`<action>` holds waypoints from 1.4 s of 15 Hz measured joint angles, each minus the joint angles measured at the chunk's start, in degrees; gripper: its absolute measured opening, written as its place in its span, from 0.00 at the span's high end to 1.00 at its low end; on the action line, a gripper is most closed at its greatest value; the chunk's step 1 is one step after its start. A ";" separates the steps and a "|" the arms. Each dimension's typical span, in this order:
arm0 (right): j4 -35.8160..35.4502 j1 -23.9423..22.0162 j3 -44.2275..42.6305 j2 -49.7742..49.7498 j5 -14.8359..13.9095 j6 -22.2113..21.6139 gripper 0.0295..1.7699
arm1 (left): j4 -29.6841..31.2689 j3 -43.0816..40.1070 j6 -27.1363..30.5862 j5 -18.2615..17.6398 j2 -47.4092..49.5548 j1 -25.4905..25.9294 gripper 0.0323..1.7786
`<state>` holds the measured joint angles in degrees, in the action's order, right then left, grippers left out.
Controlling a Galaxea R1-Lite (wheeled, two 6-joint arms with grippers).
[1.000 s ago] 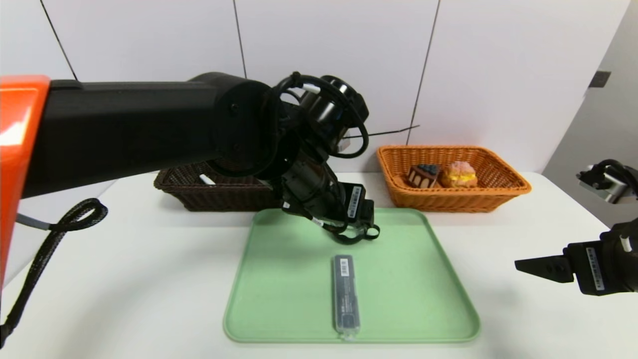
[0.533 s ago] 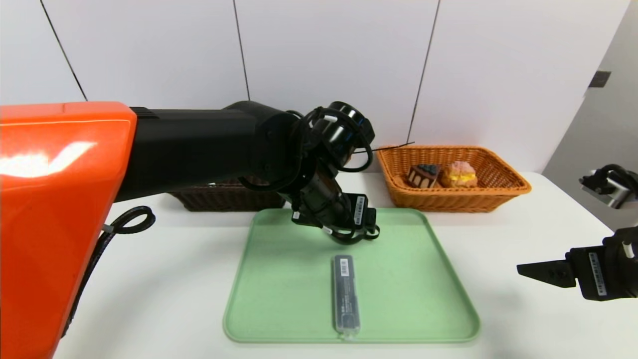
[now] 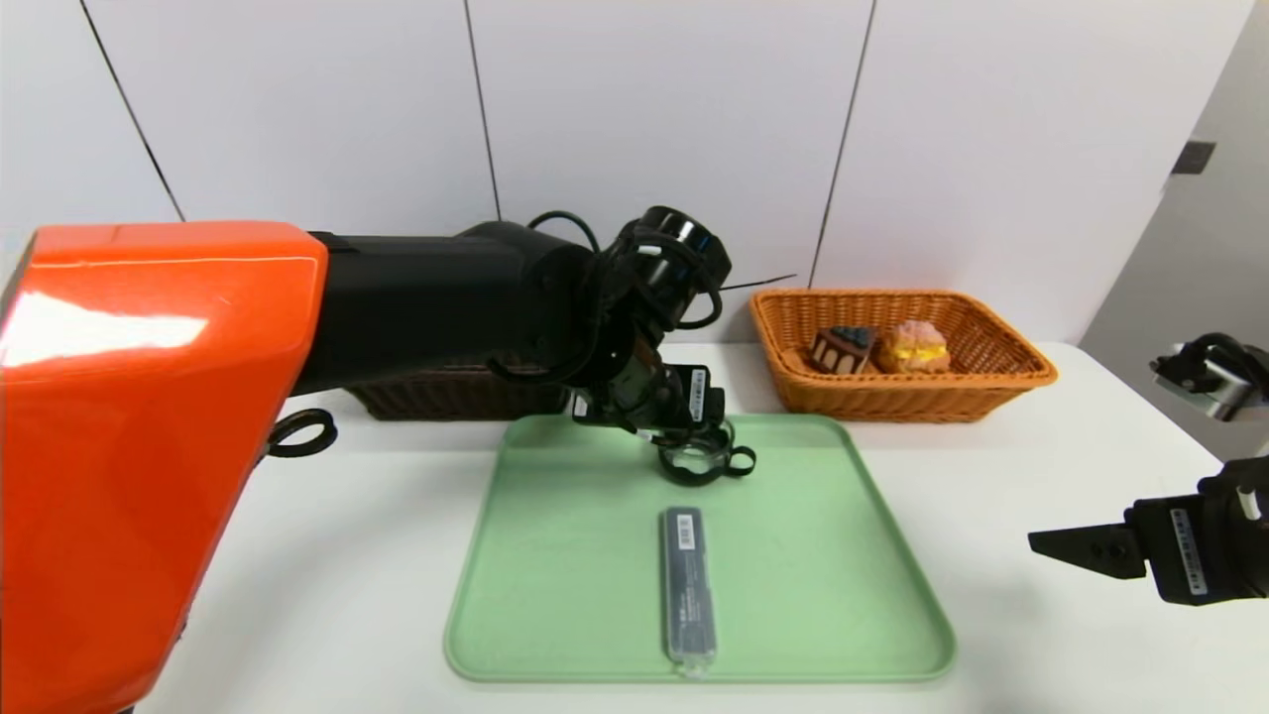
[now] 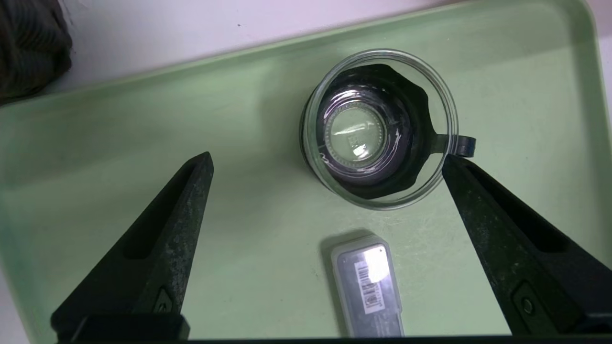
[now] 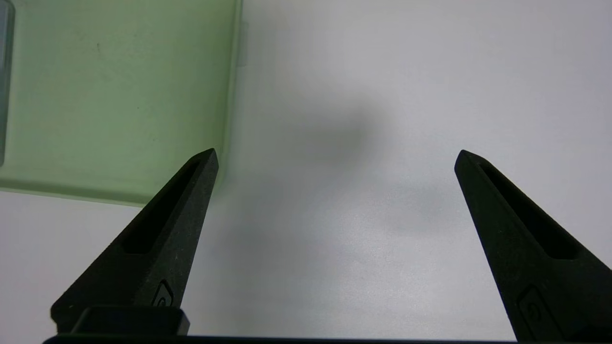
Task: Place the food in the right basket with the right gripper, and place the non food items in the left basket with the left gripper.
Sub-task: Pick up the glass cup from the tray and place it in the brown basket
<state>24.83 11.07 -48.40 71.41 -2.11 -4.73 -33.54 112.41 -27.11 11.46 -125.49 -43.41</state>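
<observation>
1. Black left gripper (image 4: 327,162): fingers spread wide, holding nothing, poised above the glass cup (image 4: 377,129); one fingertip (image 4: 452,165) sits just beside the cup's black handle.
2. Glass cup: upright on the green tray (image 3: 555,555), near its far edge.
3. Grey case (image 3: 688,585): flat on the tray, near the cup.
4. Right gripper (image 5: 334,157): fingers wide apart, empty, above the white table (image 5: 382,143) beside the tray.
5. Orange basket (image 3: 991,382): holds cake wedge (image 3: 843,349) and cream puff (image 3: 914,345).
6. Brown basket (image 3: 446,395): behind the left arm.
</observation>
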 joint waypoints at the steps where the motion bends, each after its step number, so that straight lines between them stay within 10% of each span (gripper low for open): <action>1: 0.00 -0.02 0.00 0.00 -0.04 -0.06 0.03 | 0.49 0.00 0.11 0.00 -0.63 0.02 0.05; 18: 0.09 -0.02 0.79 -0.91 -0.06 0.18 0.03 | 3.66 0.10 1.34 -0.05 -6.21 2.35 0.05; 21: 0.22 0.00 0.85 -1.22 -0.09 0.18 0.03 | 5.21 0.10 1.84 -0.05 -6.51 2.38 0.30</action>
<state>25.05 11.07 -47.54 70.19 -2.19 -4.55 -28.33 112.51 -25.27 11.41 -132.00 -41.03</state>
